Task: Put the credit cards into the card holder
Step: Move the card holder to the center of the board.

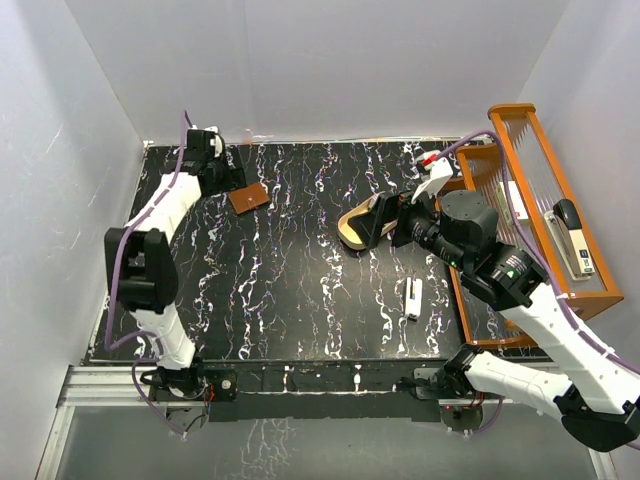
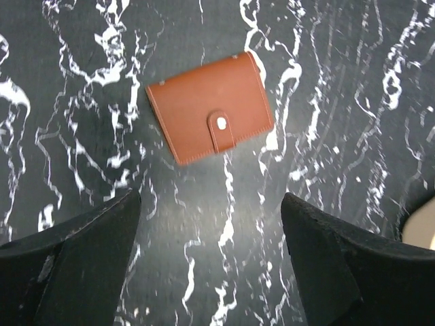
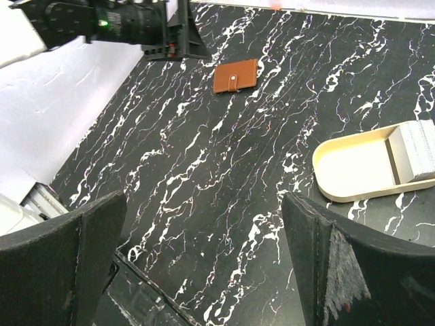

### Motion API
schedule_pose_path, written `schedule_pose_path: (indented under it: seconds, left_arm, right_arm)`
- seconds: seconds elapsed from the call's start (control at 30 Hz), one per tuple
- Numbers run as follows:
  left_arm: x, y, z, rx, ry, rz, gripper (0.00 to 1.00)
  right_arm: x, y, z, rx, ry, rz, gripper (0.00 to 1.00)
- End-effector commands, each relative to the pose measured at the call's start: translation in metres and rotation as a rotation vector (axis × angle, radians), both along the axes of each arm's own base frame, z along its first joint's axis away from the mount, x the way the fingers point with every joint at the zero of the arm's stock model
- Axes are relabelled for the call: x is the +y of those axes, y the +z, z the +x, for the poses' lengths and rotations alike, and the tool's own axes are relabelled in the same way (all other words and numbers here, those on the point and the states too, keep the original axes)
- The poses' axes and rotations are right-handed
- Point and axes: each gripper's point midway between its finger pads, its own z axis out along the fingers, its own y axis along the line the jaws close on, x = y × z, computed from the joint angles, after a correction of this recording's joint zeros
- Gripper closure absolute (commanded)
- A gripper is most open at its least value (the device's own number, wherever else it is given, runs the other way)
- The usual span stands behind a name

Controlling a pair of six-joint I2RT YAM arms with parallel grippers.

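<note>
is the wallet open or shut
Shut: the wallet lies folded flat on the table, strap tab snapped over its front.

Brown card holder [image 2: 209, 107] lies flat at far left, tab snapped closed.

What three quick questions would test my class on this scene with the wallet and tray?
1. True or false: the small brown leather wallet lies open.
2. The left gripper is: A) shut on the wallet, B) open, holding nothing, C) out of view.
3. Which lies nearer the right gripper, the tan oval tray or the narrow white stick?
Key: 1 false, it is snapped shut; 2 B; 3 the tray.
</note>
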Motion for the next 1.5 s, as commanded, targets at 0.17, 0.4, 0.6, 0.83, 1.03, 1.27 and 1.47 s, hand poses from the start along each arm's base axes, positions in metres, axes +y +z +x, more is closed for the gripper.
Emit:
schedule_pose_path:
  seconds: [0.17,0.4,0.6,0.83,1.03,1.27,1.47]
  left_arm:
    - [-0.001,-0.033,0.071,0.009,-0.112,-0.005,0.16]
    - [-0.002,-0.059,0.092,0.037,-0.185,0.032,0.19]
    - [-0.015,-0.084,0.095,0.094,-0.252,-0.02,0.23]
    - [-0.025,-0.108,0.072,0.196,-0.251,-0.096,0.32]
    - [-0.029,-0.127,0.042,0.329,-0.248,-0.079,0.51]
    - [-0.028,-0.135,0.0,0.473,-0.247,-0.017,0.6]
    - [-0.031,-0.136,-0.032,0.521,-0.244,-0.046,0.62]
  right_arm:
    - [0.005,0.007,-0.001,-0.034,0.034,0.017,0.02]
    - [0.01,-0.004,-0.004,-0.017,0.065,0.015,0.02]
    - [0.011,-0.012,0.0,0.001,0.055,-0.003,0.02]
    - [0.015,-0.019,-0.002,0.017,0.073,0.008,0.02]
    - [0.012,-0.034,-0.003,0.049,0.057,-0.013,0.02]
    - [0.005,-0.047,-0.002,0.074,0.016,-0.016,0.02]
    - [0.01,-0.056,-0.005,0.119,0.034,-0.008,0.02]
